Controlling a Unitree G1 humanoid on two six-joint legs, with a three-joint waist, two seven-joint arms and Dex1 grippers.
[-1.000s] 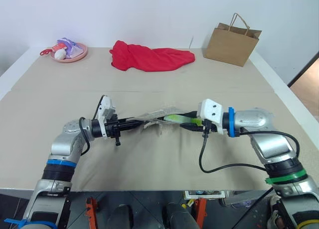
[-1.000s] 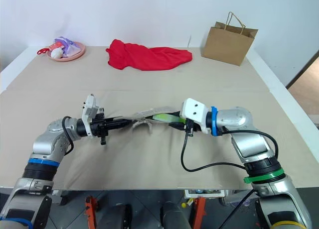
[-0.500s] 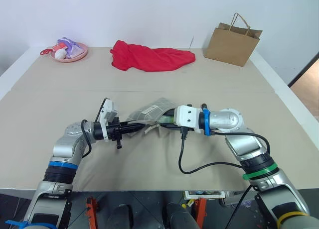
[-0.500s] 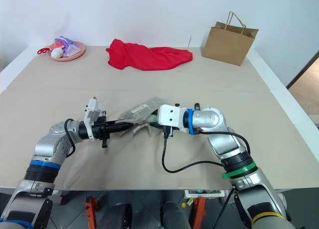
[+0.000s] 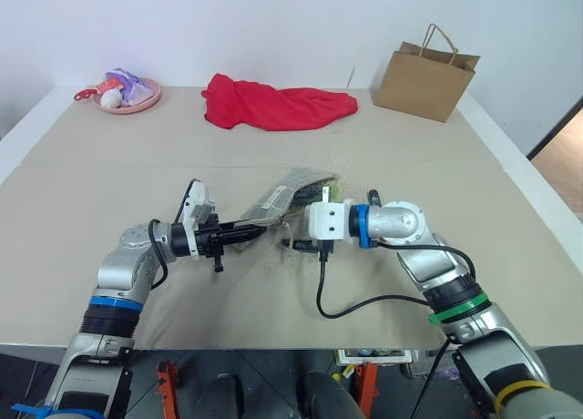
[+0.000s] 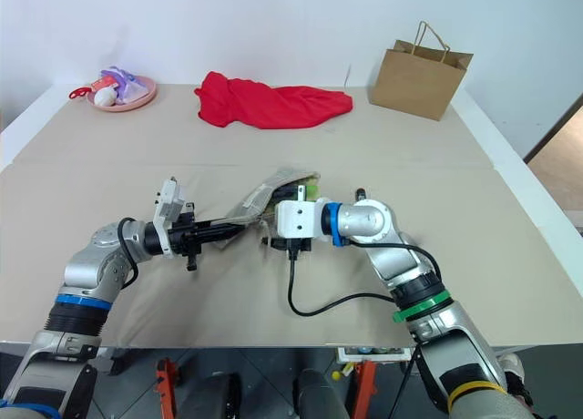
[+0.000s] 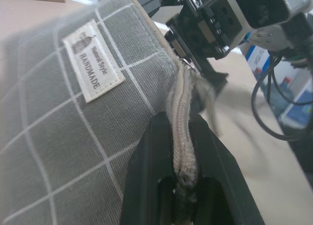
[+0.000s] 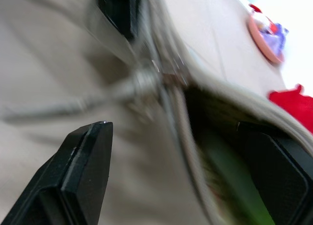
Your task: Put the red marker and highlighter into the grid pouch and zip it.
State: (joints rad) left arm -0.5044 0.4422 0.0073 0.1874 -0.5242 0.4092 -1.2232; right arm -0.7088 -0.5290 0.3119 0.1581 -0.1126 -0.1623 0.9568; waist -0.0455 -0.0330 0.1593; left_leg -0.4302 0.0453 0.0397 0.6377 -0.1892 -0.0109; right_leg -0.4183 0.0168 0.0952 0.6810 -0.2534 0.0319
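The grid pouch [image 5: 278, 199], grey with white lines and a white label [image 7: 93, 61], hangs tilted above the table's middle. My left gripper [image 5: 248, 235] is shut on the pouch's zipper end [image 7: 182, 112], pointing toward the right arm. Facing it, my right gripper [image 5: 290, 244] stands open at the pouch's mouth, its fingers [image 8: 80, 168] spread wide on either side of the zipper pull and cord [image 8: 164, 78]. The lime-green highlighter [image 8: 234, 186] lies inside the open pouch, and a green end [image 5: 328, 195] shows at its far edge. The red marker lies on the table behind my right wrist, mostly hidden.
A red cloth [image 5: 273, 105] lies at the back centre, a brown paper bag [image 5: 424, 73] at the back right, a pink plate with toys [image 5: 127, 93] at the back left. A black cable [image 5: 364, 305] loops from my right wrist over the near table.
My right gripper moved left up to the pouch's mouth, carrying the highlighter in, and then opened. The pouch tipped up more. My left gripper stayed put, still gripping.
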